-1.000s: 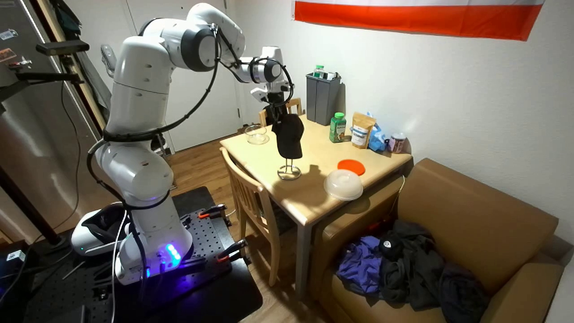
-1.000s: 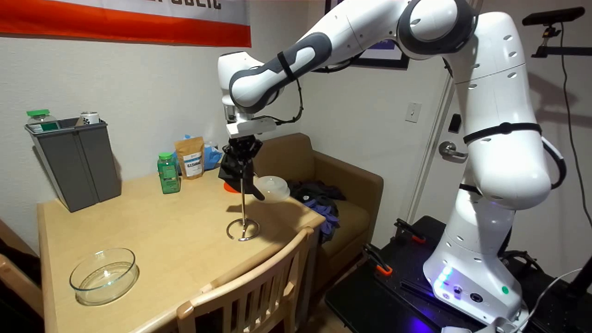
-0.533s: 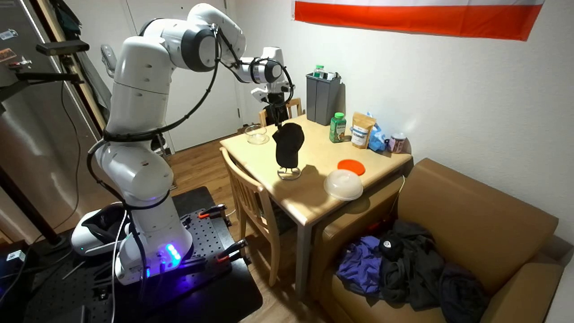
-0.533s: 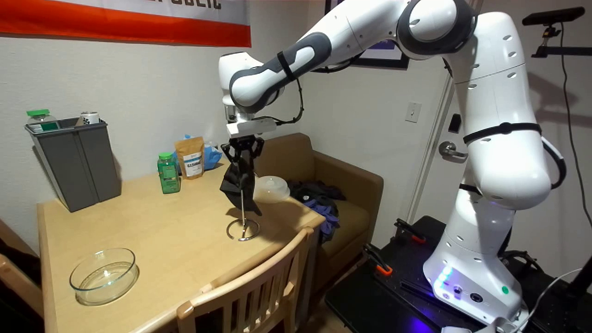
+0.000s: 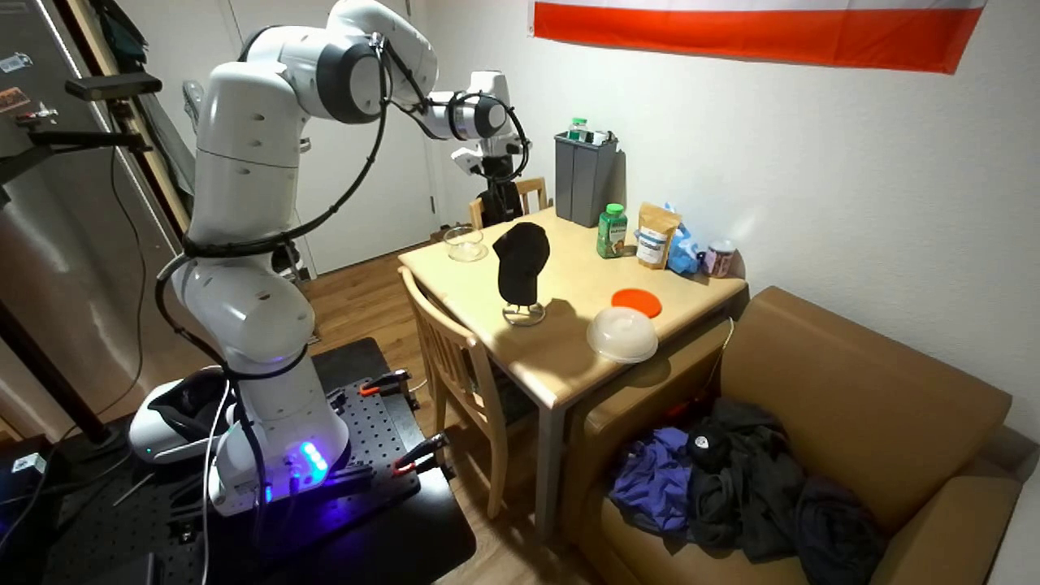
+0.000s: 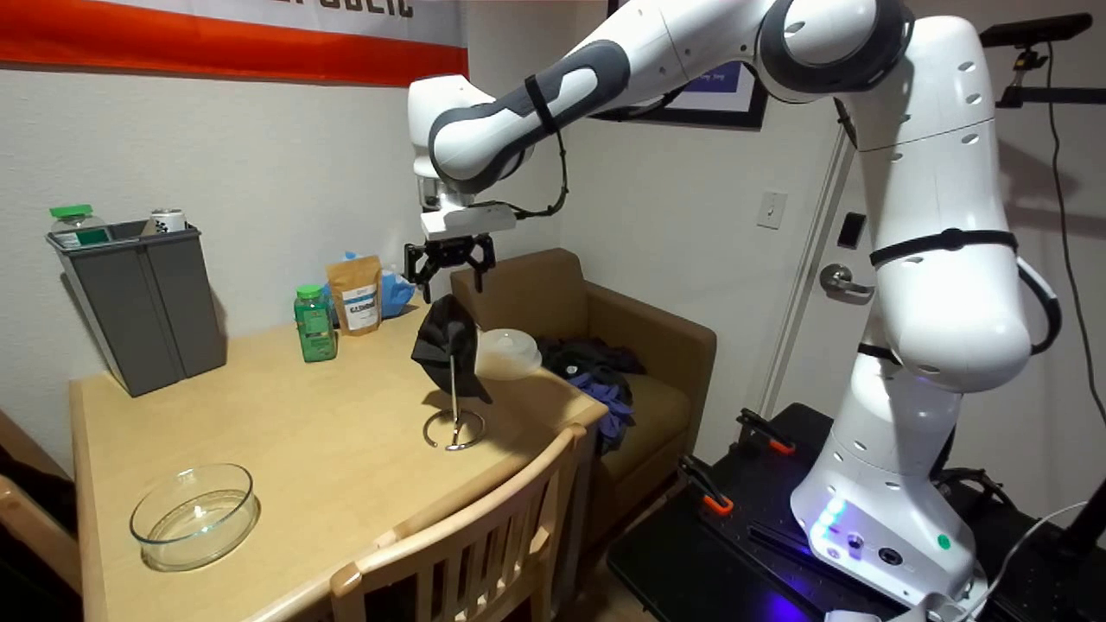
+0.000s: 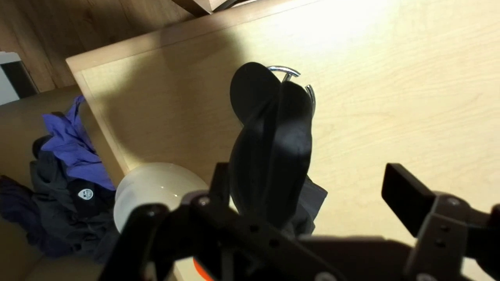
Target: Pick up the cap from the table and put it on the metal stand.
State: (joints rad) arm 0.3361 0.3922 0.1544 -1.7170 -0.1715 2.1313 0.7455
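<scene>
The black cap (image 5: 522,262) hangs on the metal stand (image 6: 454,402), crown up and brim slanting down. Its brim and crown show from above in the wrist view, where the cap (image 7: 273,148) covers most of the stand's ring base (image 7: 283,69). The rod's lower part shows in an exterior view; its top is hidden at the cap. The stand rests upright on the wooden table (image 6: 302,415). My gripper (image 6: 453,292) is open just above the cap's top, with its fingers (image 7: 406,191) wide apart and gripping nothing.
A glass bowl (image 6: 194,518), a grey bin (image 5: 583,180), a green bottle (image 5: 613,231) and a paper pouch (image 5: 656,236) stand on the table. A clear plastic bowl (image 5: 622,335) and an orange lid (image 5: 636,303) lie near the sofa (image 5: 861,390). A chair (image 6: 484,544) backs the near edge.
The gripper has let go of the cap and opened wide. The cap has dropped lower on the stand. The arm has since risen a little, away from the cap.
</scene>
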